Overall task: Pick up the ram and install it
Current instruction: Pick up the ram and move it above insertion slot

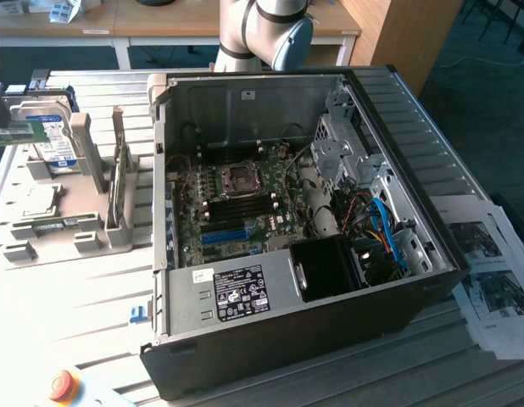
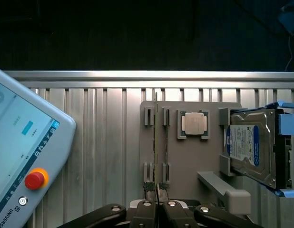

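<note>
**Gripping the ram above its holder, install not yet done**

The hand [image 2: 157, 209] has its fingers pinched tight on one end of the ram [image 2: 156, 142], seen edge-on over the grey parts holder [image 2: 185, 161]. The stick is well apart from the open computer case [image 1: 287, 292], out beyond the case's side toward the exterior view's left. The pickup looks done. The ram has not yet been seated on the motherboard [image 1: 245, 216] inside the case.
</note>
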`<action>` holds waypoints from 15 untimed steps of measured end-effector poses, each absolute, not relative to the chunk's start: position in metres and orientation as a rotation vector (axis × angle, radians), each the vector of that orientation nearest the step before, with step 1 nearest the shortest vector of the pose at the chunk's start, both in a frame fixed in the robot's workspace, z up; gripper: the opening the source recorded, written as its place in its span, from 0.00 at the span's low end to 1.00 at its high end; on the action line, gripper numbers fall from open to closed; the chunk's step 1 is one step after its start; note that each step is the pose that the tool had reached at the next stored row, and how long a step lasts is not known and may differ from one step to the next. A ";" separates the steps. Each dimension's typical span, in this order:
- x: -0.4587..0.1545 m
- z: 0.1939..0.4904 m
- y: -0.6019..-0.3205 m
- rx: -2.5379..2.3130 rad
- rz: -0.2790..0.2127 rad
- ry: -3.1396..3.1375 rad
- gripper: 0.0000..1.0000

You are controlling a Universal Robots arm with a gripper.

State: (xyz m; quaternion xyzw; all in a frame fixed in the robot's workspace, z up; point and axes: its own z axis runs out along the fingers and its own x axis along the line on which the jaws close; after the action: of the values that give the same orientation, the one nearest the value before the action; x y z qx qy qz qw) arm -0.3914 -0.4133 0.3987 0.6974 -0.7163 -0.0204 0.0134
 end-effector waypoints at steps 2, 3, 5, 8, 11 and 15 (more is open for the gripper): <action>-0.391 0.401 -0.413 2.172 -0.064 -2.231 0.11; -0.391 0.401 -0.413 2.173 -0.064 -2.231 0.11; -0.391 0.401 -0.413 2.173 -0.063 -2.231 0.11; -0.391 0.401 -0.413 2.172 -0.063 -2.231 0.11; -0.389 0.401 -0.413 2.172 -0.063 -2.231 0.11; -0.384 0.401 -0.413 2.172 -0.063 -2.231 0.11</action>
State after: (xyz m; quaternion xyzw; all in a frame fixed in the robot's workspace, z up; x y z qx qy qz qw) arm -0.3843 -0.4133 0.4010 0.6974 -0.7163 -0.0202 0.0136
